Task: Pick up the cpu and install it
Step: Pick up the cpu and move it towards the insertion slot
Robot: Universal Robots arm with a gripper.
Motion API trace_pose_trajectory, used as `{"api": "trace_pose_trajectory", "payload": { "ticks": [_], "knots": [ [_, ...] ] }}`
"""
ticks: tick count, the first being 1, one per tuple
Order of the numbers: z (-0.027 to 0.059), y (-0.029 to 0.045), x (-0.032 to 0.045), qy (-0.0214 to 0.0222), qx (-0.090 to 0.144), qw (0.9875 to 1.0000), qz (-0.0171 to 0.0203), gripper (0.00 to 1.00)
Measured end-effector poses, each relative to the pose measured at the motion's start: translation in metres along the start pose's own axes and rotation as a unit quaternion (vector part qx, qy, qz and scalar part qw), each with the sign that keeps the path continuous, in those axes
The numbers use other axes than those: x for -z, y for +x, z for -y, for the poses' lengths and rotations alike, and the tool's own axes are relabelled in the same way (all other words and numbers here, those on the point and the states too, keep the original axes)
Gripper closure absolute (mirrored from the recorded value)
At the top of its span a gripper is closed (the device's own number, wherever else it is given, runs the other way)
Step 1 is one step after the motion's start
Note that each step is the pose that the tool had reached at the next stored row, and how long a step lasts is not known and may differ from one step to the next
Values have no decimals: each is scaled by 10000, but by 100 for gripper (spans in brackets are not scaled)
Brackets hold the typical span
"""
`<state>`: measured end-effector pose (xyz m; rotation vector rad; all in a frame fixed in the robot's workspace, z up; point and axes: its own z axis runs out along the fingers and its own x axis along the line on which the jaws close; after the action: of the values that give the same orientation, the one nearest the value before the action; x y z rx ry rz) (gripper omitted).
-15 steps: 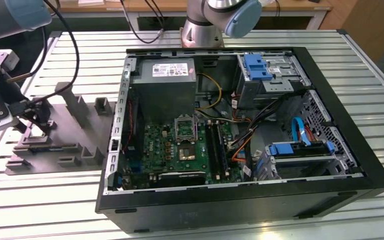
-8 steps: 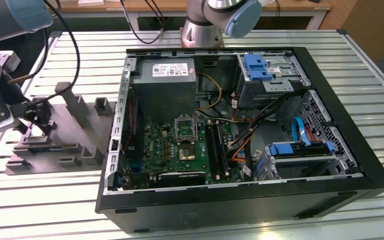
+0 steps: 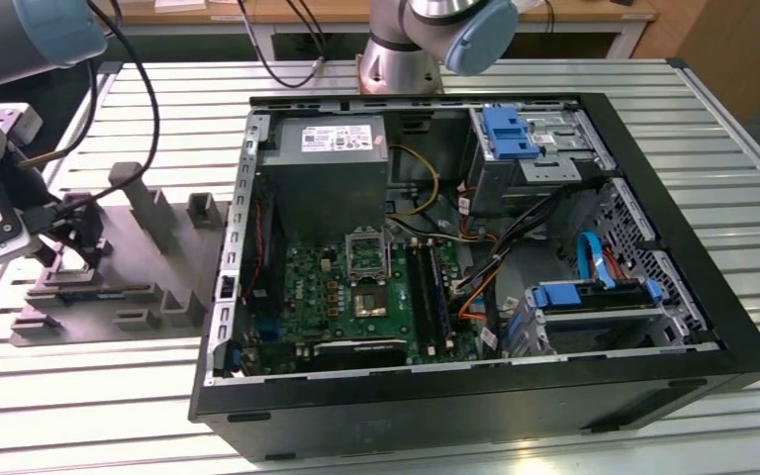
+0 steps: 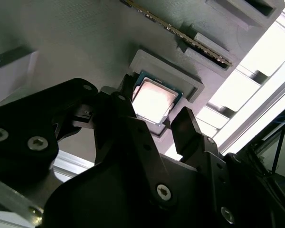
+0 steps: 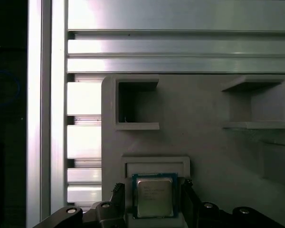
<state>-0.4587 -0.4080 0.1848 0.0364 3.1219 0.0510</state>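
Jaws apart, the gripper [image 5: 152, 190] straddles the cpu [image 5: 155, 199], seated square in a grey tray [image 5: 204, 142] recess for pickup.

Robotics lab: alu-profile bench [image 3: 736, 129], open PC case [image 3: 486, 406], robot arm [image 3: 400, 59], grey fixture tray [image 3: 155, 252].

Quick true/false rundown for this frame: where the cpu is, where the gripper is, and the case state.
1. The cpu lies in its recess on the grey tray. True.
2. The gripper hangs over the motherboard. False: it is at the tray, on the exterior view's left of the computer case.
3. In both wrist views, the fingers stand on either side of the cpu. True.
4. The cpu is lifted clear of the tray. False: it sits down in the recess.
5. The case is closed. False: its side is open and the motherboard shows.
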Motion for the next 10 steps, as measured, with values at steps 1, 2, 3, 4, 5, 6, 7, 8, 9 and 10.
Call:
{"api": "trace_pose_trajectory", "payload": {
  "ticks": [1, 2, 3, 4, 5, 6, 7, 8, 9, 10],
  "knots": [
    [0, 0, -3, 0, 0, 10000, 0, 42],
    [0, 0, -6, 1, 0, 10000, 0, 42],
    [0, 0, -9, 1, 0, 10000, 0, 42],
    [0, 0, -12, 0, 0, 10000, 0, 42],
    [0, 0, -14, 0, 0, 10000, 0, 42],
    [0, 0, -18, 0, 0, 10000, 1, 42],
    [0, 0, -22, 0, 0, 10000, 1, 42],
    [1, 0, -26, 0, 0, 10000, 1, 42],
    [1, 0, -29, 1, 0, 10000, 0, 42],
    [1, 0, -33, 1, 0, 10000, 0, 42]
  ]
}}
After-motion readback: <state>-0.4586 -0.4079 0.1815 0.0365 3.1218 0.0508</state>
